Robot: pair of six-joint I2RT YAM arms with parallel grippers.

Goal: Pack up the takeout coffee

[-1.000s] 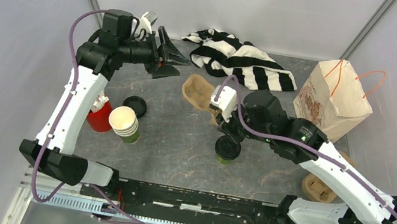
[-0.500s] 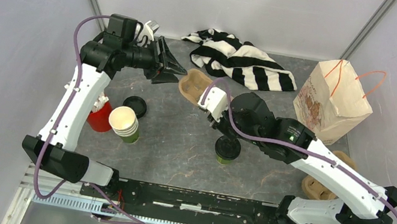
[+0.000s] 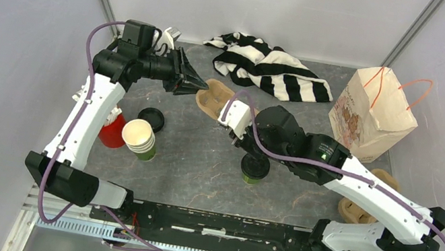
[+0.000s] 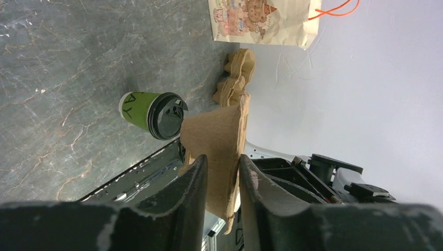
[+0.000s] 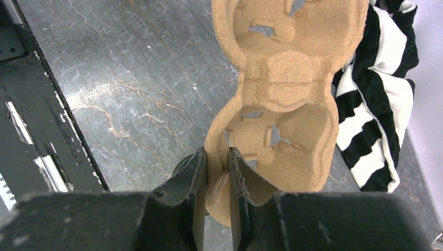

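Note:
The takeout coffee (image 3: 255, 167), a green cup with a black lid, stands on the table mid-front; it also shows in the left wrist view (image 4: 151, 111). A brown two-cup cardboard carrier (image 3: 213, 97) is held above the table between both grippers. My left gripper (image 3: 202, 86) is closing on its far-left edge, seen edge-on in the left wrist view (image 4: 222, 167). My right gripper (image 3: 233, 131) is shut on the rim of the near cup well (image 5: 216, 162), just behind and above the coffee. The carrier's two empty wells (image 5: 284, 94) face the right wrist camera.
A stack of lidless green cups (image 3: 140, 138), a loose black lid (image 3: 151, 118) and a red object (image 3: 112, 134) sit front left. A striped cloth (image 3: 271, 65) lies at the back. A paper bag (image 3: 372, 113) stands back right, with more stacked carriers (image 3: 359, 208) in front of it.
The right gripper has kept the carrier roughly in place. The left arm's gripper swung lower. The coffee has not moved.

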